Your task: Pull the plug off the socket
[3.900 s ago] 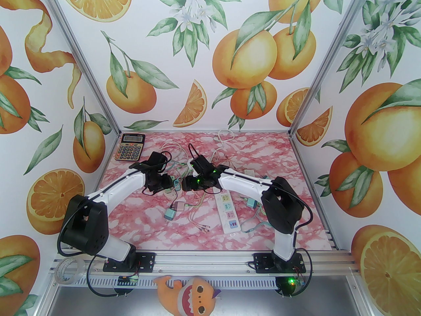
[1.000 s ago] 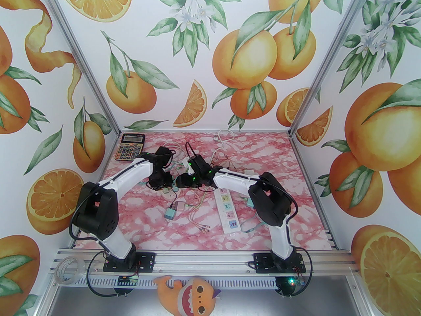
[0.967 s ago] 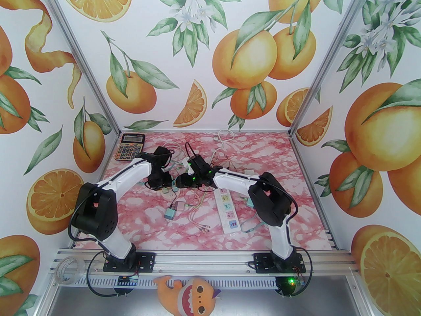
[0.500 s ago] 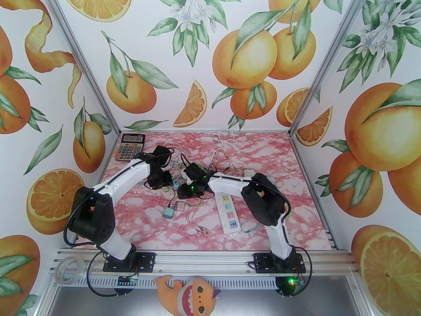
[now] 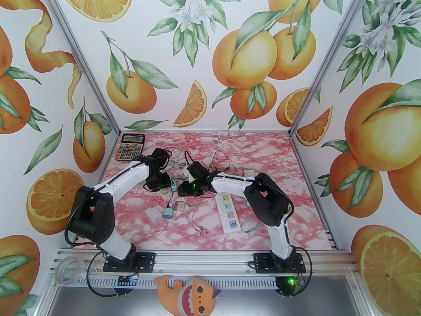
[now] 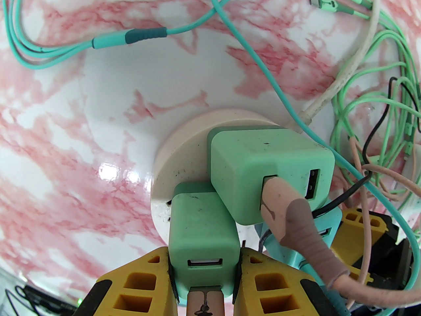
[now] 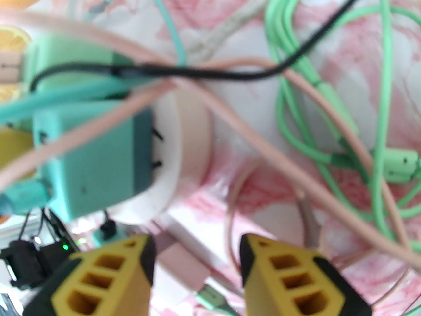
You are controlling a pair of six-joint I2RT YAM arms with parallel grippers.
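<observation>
Top view, vs. earliest frame: both elbows sit closer to the centre. Vs. half a sec ago, the right gripper (image 5: 185,189) lies slightly farther back. The left gripper (image 5: 160,185) is at the same spot over the round socket (image 5: 166,193), mid-table (image 5: 279,156), left of the power strip (image 5: 227,211).

Left wrist view: the small green plug (image 6: 201,221) is seated in the socket (image 6: 184,133), at the face's near-left part. Its long axis runs from the socket face toward the camera, i.e. USB-port end toward the left gripper (image 6: 204,257), prong end in the socket. The yellow fingers (image 6: 138,285) are clamped on the plug's two sides. A larger green plug (image 6: 263,163) w/ a pink cable (image 6: 296,222) sits just beside it, touching.

Right wrist view (blurred): the right gripper (image 7: 194,242) has its fingers apart, nothing pinched. A teal plug (image 7: 98,163) is in the socket (image 7: 187,137), ahead and to the left.
</observation>
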